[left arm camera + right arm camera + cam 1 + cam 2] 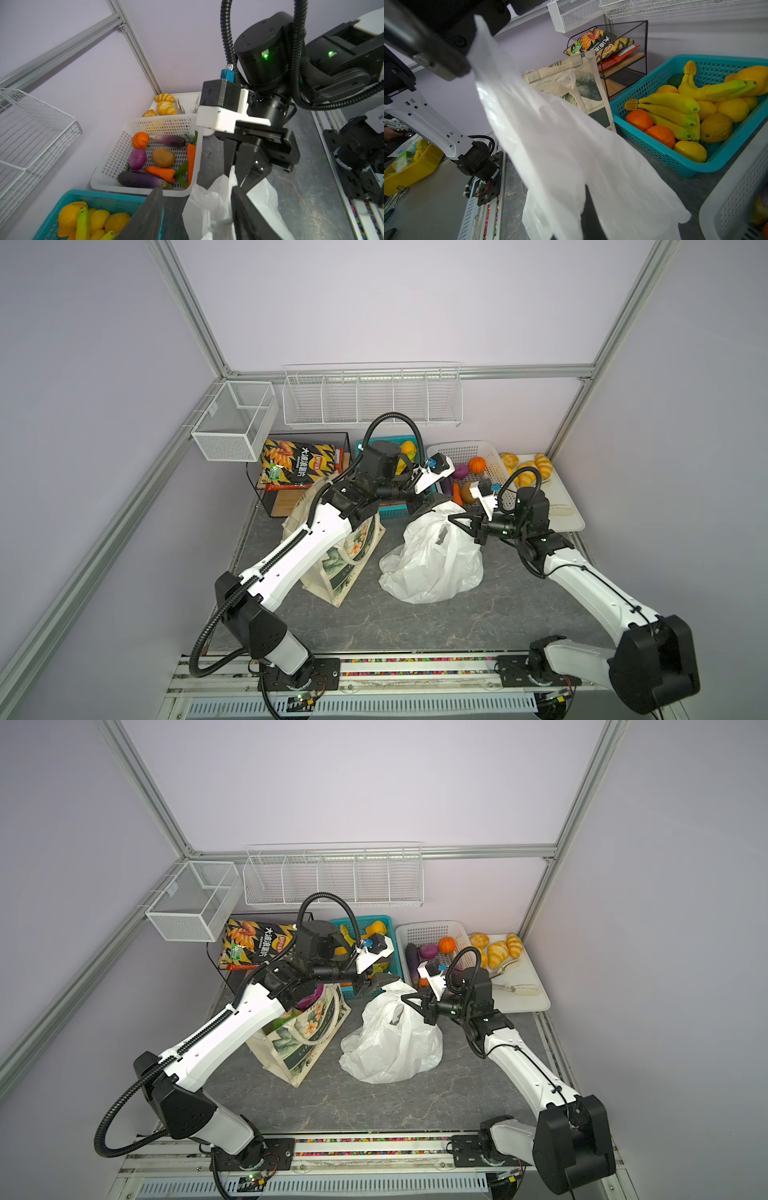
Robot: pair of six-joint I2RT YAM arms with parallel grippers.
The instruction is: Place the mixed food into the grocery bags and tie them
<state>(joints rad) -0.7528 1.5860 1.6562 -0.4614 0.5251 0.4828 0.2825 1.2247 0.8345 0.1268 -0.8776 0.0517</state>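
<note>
Beside the tote [349, 560], the plastic bag [432, 564] sits untied, its top pinched in the right gripper [239, 178], the left gripper [196, 191] parted close by; tying looks barely begun

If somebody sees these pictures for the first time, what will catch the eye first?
First comes the crinkly white plastic bag in the middle of the dark marbled table, drawn up at its top where the right end effector pinches it and the left end effector stands open close by. To its left stands the cream canvas tote; behind, yellow and orange fruit fills a teal plastic basket.
</note>
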